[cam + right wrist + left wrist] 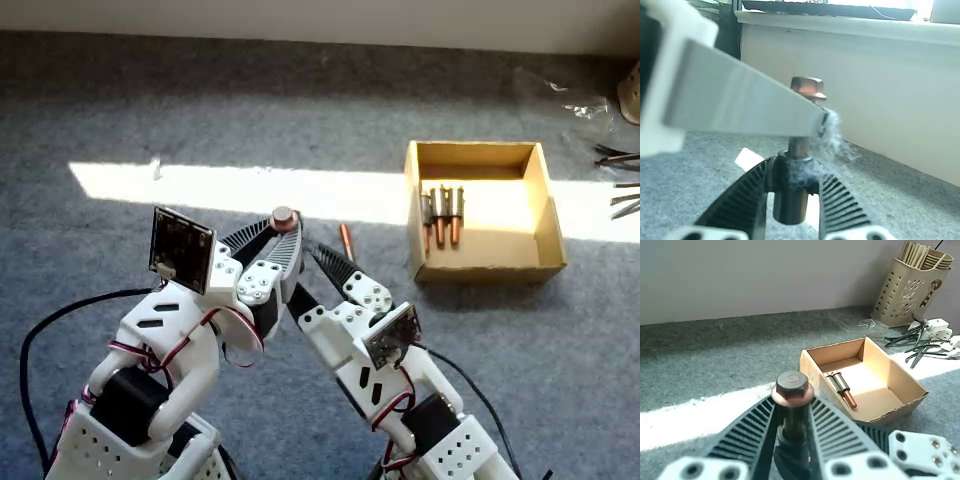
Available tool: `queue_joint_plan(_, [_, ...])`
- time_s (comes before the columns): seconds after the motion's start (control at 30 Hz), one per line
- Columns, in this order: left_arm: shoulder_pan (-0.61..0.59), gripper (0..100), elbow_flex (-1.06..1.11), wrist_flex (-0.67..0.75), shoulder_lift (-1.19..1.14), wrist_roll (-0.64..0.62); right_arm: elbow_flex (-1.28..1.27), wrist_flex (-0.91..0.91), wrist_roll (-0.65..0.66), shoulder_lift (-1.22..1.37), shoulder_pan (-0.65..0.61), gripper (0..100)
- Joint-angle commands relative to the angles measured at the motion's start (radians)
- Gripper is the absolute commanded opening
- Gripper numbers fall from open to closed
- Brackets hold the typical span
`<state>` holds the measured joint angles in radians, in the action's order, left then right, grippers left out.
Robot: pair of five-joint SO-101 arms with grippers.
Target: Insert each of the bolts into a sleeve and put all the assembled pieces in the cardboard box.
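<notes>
Both arms lean in from the near edge of the grey carpeted bench point(120, 110) and meet at one spot, their wrists angled toward each other so the tools converge in a V. The left tool point(280, 232) is pressed together on the shank of a copper-coloured bolt point(284, 217), which stands upright with its flanged head above the fingertips. The right tool point(308, 262) comes in from the other side, lower down. The left wrist view looks along the left tool point(792, 402) and shows the bolt point(792, 385) pinched just under its head, with a dark sleeve point(792, 452) around the shank below. The right wrist view shows the right tool point(795, 170) closed against that sleeve point(790, 200) from both sides, the bolt point(807, 87) rising out of it, and a tuft of grey lint point(832, 135) clinging beside the shank. The cardboard box point(545, 215) sits well apart toward the right arm's side, with three assembled pieces point(441, 214) lying side by side against one wall; the left wrist view shows the box point(812, 370) and its pieces point(841, 388) from a low angle, plus a slotted utensil holder point(910, 287) beyond. A slim copper-coloured piece point(346, 241) lies on the carpet between the tools and the box.
</notes>
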<state>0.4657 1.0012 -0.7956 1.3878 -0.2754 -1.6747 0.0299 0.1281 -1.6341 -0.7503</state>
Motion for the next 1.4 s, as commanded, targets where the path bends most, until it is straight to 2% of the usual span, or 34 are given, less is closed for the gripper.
queue_joint_plan(0.0, [0.002, 11, -0.007, 0.000, 0.012, -0.023, -0.104, 0.035, 0.011, -0.010, 0.013, 0.5])
queue_joint_plan(0.1, [-0.030, 24, -0.002, -0.011, 0.012, -0.023, -0.104, 0.035, 0.012, -0.010, 0.013, 0.5])
queue_joint_plan(0.17, [-0.048, 29, 0.004, -0.015, 0.013, -0.026, -0.104, 0.035, 0.012, -0.010, 0.013, 0.5])
queue_joint_plan(0.4, [-0.087, 30, -0.001, -0.014, 0.013, -0.021, -0.104, 0.035, 0.012, -0.010, 0.013, 0.5])
queue_joint_plan(0.63, [-0.120, 30, -0.002, -0.012, 0.016, 0.043, -0.104, 0.031, 0.012, -0.004, 0.042, 0.5])
queue_joint_plan(0.8, [-0.206, 30, 0.004, 0.015, 0.124, 0.043, -0.099, -0.189, 0.012, -0.010, 0.130, 0.5])
queue_joint_plan(0.9, [-0.265, 30, 0.008, 0.014, 0.182, 0.043, -0.062, -0.236, 0.011, -0.012, 0.153, 0.5])
queue_joint_plan(0.97, [-0.295, 27, 0.051, 0.014, 0.202, 0.043, -0.053, -0.239, 0.011, -0.012, 0.182, 0.5])
queue_joint_plan(1.07, [-0.331, 18, 0.160, 0.026, 0.208, 0.048, -0.047, -0.257, 0.011, -0.012, 0.232, 0.5])
queue_joint_plan(1.3, [-0.335, 1, 0.418, 0.278, 0.216, 0.048, 0.177, -0.636, 0.012, -0.004, 0.371, 0.5])
queue_joint_plan(1.37, [-0.335, 1, 0.455, 0.310, 0.216, 0.048, 0.265, -0.730, 0.014, -0.002, 0.417, 0.5])
